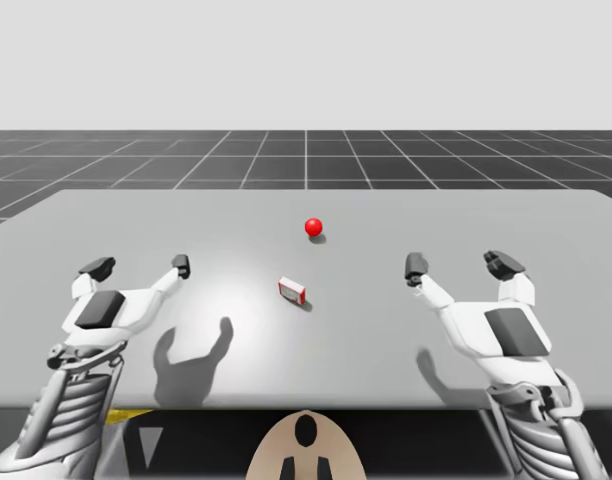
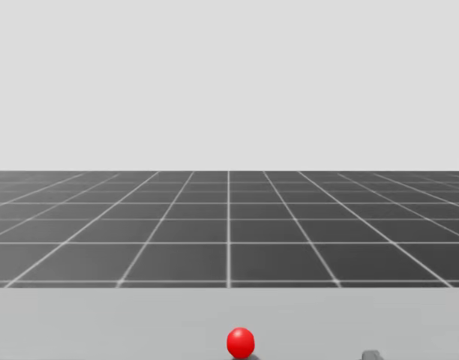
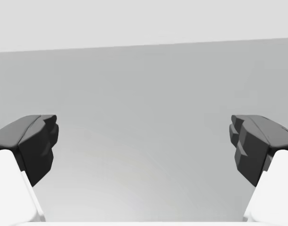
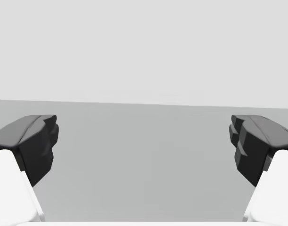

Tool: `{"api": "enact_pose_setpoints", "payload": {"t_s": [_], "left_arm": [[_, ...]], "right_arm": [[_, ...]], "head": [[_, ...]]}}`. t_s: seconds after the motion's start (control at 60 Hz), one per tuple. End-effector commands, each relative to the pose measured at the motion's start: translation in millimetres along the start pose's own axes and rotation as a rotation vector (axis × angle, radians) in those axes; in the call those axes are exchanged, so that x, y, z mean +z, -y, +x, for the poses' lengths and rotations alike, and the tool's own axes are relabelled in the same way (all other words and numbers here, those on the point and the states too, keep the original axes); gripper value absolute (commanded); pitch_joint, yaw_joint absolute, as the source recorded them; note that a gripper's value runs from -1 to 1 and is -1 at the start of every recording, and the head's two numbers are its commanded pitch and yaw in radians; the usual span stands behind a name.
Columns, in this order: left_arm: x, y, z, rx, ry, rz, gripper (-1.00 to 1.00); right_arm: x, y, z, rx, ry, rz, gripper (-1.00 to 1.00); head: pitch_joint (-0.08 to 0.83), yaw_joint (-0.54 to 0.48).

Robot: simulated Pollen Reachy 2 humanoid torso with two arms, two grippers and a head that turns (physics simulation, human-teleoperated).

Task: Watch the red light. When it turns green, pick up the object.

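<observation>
Nearest, low left of the high view: left gripper (image 1: pixel 138 267), fingers spread wide, nothing between them, held above the table (image 1: pixel 506 215) with its shadow on the surface below. Mirrored at low right: right gripper (image 1: pixel 459 265), equally spread, pinching nothing. Matches both wrist views: dark fingertips well apart, bare grey tabletop ahead of each gripper. Between the two grippers and slightly past their tips, near the centre of the high view: small white-and-red box (image 1: pixel 292 291), resting on the table, turned at an angle to the frame, touching neither gripper and well apart from both. Further back, just above frame centre and a little right of the box: light (image 1: pixel 313 227), a small ball sitting on the table, reads red. Near the box, not touching it. Same red ball at bottom centre of the head view, tabletop as a grey strip along the bottom edge. Beyond the far table edge: dark gridded floor (image 1: pixel 306 155) running to the horizon, then flat pale grey background across the upper part of the frame.
</observation>
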Motion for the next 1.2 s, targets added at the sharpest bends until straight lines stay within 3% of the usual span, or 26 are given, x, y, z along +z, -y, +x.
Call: {"api": "enact_pose_setpoints", "payload": {"t_s": [0.017, 0.05, 0.233, 0.833, 1.2], "left_arm": [[2.4, -2.8, -0.1, 0.002, -0.018, 0.013, -1.00], [2.4, -2.9, -0.2, 0.001, -0.017, 0.013, -1.00], [2.1, -2.7, -1.1, -0.008, -0.017, 0.013, -1.00], [3.7, 1.0, -0.4, -0.015, -0.007, -0.008, -1.00], [4.6, 1.2, 0.6, -0.008, -0.006, -0.017, -1.00]], "right_arm": [[7.6, -6.3, -1.4, -0.088, -0.030, -0.082, -1.00], [6.7, -6.2, -1.9, -0.072, -0.027, -0.070, -1.00], [4.7, -5.6, -1.4, -0.085, -0.031, -0.075, -1.00], [4.0, -5.0, -2.9, -0.072, -0.025, -0.073, -1.00], [4.0, -5.8, -4.0, -0.058, -0.028, -0.054, -1.00]], "head": [[-0.001, 0.00], [-0.001, 0.00], [0.044, 0.00], [0.387, -0.03], [0.413, -0.04]]}}
